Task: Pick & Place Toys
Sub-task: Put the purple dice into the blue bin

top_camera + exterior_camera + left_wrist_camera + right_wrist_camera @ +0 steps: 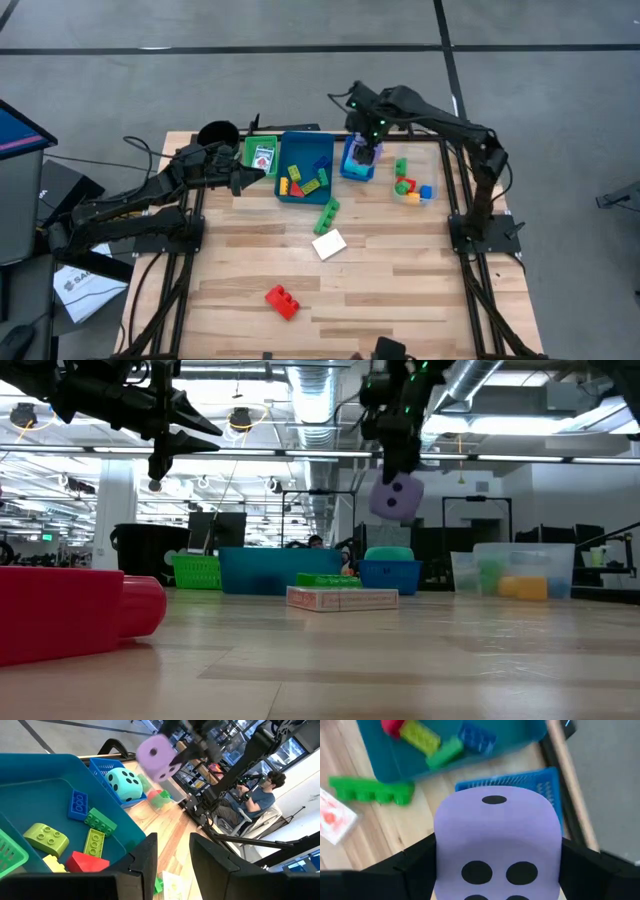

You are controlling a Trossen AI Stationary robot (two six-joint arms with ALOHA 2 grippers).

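A purple dotted dice [495,835] hangs in the air over the blue basket [349,170], with my right gripper [364,150] shut on it. A teal dotted dice [124,782] lies inside that basket. Several bricks [92,837] lie in the teal tray [300,190]. Loose on the table are a long green brick [327,215], a white card [329,244] and a red brick [282,300]. My left gripper [170,860] stands open and empty at the teal tray's left rim. My right gripper pinches the purple dice by two opposite side faces [442,855], one finger [415,870] on each. The fingers come steeply from above, and the dice [397,498] sits at their lower ends. It hangs clear above the basket, slightly tilted.
A green tray [250,152] holding a card stands left of the teal tray, with a black cup [217,135] to its left. A clear tray [428,199] with several bricks is at the right. A person [260,795] sits beyond the table's right side.
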